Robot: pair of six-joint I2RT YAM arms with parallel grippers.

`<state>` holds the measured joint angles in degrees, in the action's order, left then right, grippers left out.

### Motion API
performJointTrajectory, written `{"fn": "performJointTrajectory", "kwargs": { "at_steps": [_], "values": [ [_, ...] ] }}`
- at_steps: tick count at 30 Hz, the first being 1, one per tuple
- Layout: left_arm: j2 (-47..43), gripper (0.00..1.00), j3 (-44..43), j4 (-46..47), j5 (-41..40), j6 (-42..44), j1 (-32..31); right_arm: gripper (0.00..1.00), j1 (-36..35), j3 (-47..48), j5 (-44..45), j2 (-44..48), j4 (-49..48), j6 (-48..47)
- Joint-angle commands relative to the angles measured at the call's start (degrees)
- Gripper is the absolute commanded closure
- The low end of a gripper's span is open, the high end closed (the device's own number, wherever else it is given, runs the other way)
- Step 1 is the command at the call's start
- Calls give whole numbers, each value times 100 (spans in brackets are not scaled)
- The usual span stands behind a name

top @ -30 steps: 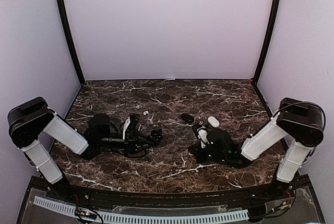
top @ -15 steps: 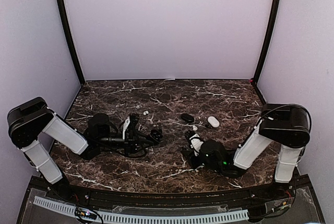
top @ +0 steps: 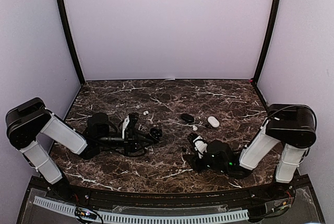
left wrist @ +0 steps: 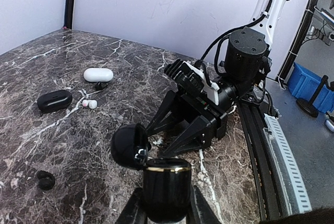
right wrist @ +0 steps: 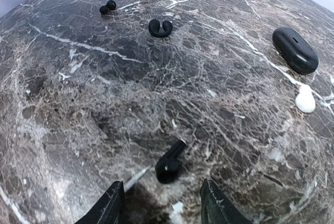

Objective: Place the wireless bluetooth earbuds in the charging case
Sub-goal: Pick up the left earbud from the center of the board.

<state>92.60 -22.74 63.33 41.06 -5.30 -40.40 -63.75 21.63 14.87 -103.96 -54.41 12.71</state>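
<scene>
right gripper [right wrist: 160, 186]: spread, tips just short of black earbud [right wrist: 169, 164] on table [right wrist: 78, 104] | left gripper [left wrist: 167, 205]: pinching open case [left wrist: 167, 182], well left of that earbud | risk: closing from here could flick the glossy earbud away

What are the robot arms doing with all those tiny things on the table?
They are putting earbuds away. The left gripper is clamped on an open black charging case with its lid flipped up. The right gripper is open, low over a black earbud that lies on the marble table. That earbud is not picked up yet. A white earbud and a closed black case lie nearby.
</scene>
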Motion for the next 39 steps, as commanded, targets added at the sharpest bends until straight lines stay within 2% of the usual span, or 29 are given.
{"fn": "performJointTrajectory", "kwargs": {
  "at_steps": [1, 11, 13, 24, 31, 39],
  "values": [
    [-200, 81, 86, 74, 16, 55, -20, 51, 20, 348, -54, -444, 620, 114],
    [-267, 81, 127, 87, -26, 54, -25, 74, 153, 377, 154, -557, 600, 181],
    [-234, 81, 122, 130, -28, 55, -21, 82, 197, 350, 118, -534, 580, 217],
    [-83, 81, 32, 28, 172, 82, -21, 88, 240, -146, -251, 23, 157, 242],
    [93, 81, 47, 109, 204, 306, -146, 91, 240, 348, -1348, 730, 1718, 702],
    [338, 81, 28, 195, 442, 705, -381, 91, 240, 401, -2579, 2160, 2629, 1016]
  ]
}}
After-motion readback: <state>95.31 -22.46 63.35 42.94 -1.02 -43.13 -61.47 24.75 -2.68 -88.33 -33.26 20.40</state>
